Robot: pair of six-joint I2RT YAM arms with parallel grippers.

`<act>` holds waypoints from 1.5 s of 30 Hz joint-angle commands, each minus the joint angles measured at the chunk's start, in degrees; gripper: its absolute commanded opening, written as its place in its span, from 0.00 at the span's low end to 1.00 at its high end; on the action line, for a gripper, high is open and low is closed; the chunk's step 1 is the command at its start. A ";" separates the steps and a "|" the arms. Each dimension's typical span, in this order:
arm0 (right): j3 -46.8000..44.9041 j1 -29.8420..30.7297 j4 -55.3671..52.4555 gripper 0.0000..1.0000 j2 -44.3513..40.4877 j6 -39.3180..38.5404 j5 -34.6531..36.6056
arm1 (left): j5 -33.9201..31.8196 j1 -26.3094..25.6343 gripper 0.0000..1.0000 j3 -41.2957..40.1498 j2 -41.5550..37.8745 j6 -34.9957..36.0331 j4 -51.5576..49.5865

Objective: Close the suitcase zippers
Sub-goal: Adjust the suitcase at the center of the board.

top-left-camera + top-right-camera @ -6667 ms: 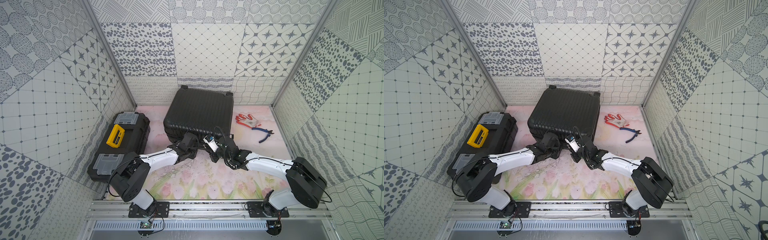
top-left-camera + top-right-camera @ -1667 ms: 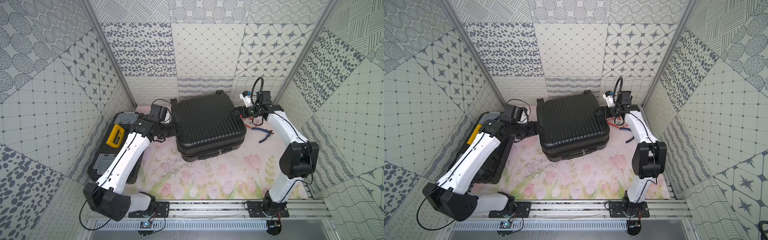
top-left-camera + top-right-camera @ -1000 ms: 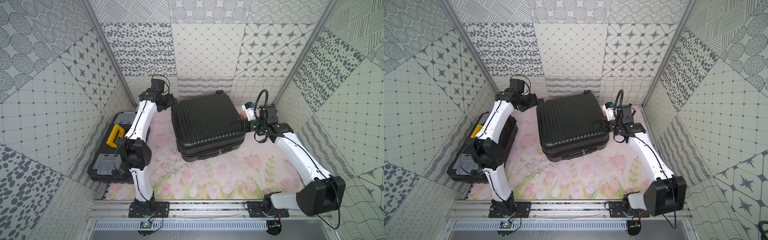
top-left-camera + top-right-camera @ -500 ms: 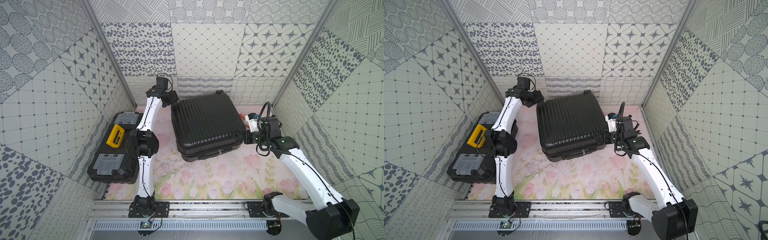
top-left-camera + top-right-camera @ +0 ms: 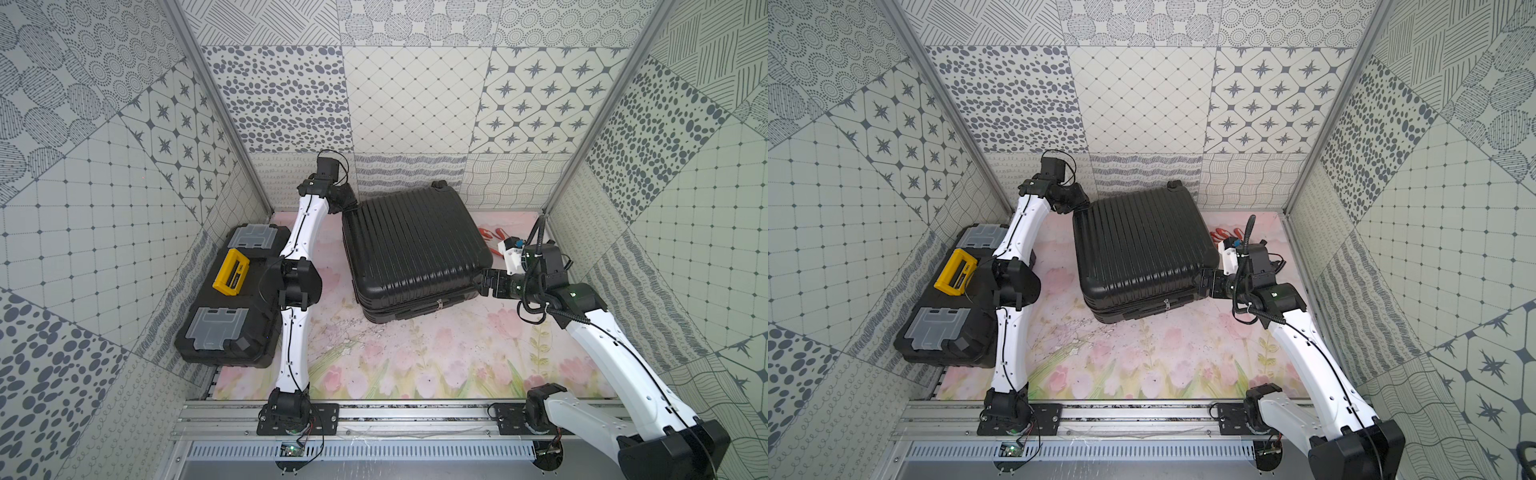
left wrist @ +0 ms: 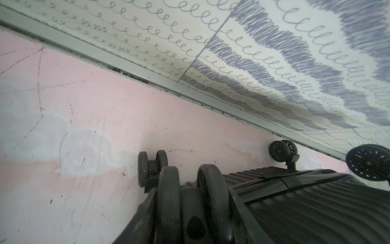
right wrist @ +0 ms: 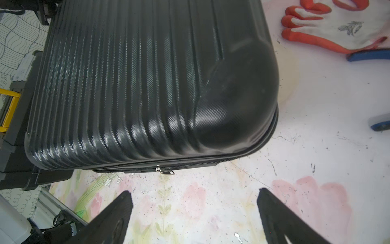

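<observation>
Small black ribbed hard-shell suitcase (image 5: 411,249) lies flat, shells together, centre-far on the floral mat (image 5: 415,365). Black toolbox w/ yellow handle (image 5: 253,332) sits left of it, apart. My right gripper (image 7: 194,191) is spread wide & empty, just off the case's near-right corner. My left gripper (image 5: 351,203) is at the far-left corner by the wheels (image 6: 168,190); can't tell if it's open or closed. Red-white glove (image 7: 337,27) lies far right. Thin black zip track (image 7: 211,158) runs along the near edge, silver pull (image 7: 164,170) approx mid-edge.

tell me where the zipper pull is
In both top views the zipper pull sits on the suitcase seam facing the robot, right of middle, near the open right gripper.
</observation>
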 commanded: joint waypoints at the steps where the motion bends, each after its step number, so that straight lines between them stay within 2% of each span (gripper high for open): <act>1: -1.26 1.00 1.94 0.95 -1.94 6.17 -1.45 | -0.89 0.43 0.39 0.52 0.84 1.61 -2.84; 5: -2.10 2.92 6.54 0.95 -1.79 11.70 -2.87 | -0.10 0.45 0.24 -0.64 -0.49 1.70 -4.78; 9: -2.67 4.96 11.32 0.95 -1.19 15.73 -3.08 | -0.38 0.48 0.22 -6.61 -4.90 0.72 -4.14; 14: -4.11 5.95 17.17 0.95 0.42 19.34 -4.27 | 2.80 0.54 0.22 -17.91 -12.60 -4.00 0.29; 20: -2.34 5.70 9.70 0.95 2.29 19.42 2.04 | 5.79 0.48 0.23 -34.98 -23.66 -8.36 6.89; 24: -3.98 5.04 12.01 0.95 2.78 21.63 2.00 | 7.39 0.11 0.23 -46.95 -31.42 -10.89 10.79; 28: -4.29 1.15 15.87 0.91 5.54 20.46 -1.65 | 7.17 -1.11 0.23 -59.09 -39.68 -13.71 13.60; 32: -1.82 -2.85 16.11 0.88 9.42 16.13 -6.48 | 5.83 -4.02 0.24 -68.88 -47.00 -18.61 15.45; 37: 1.54 -6.49 16.04 0.85 14.29 10.10 -12.44 | 2.98 -8.86 0.24 -80.89 -55.80 -31.21 19.80; 40: 4.39 -8.54 14.50 0.83 17.42 5.54 -14.15 | 0.04 -11.50 0.24 -84.39 -60.16 -35.52 18.90; 45: 9.58 -10.36 14.43 0.81 23.86 1.27 -17.74 | -3.44 -16.22 0.26 -85.86 -64.48 -39.65 15.42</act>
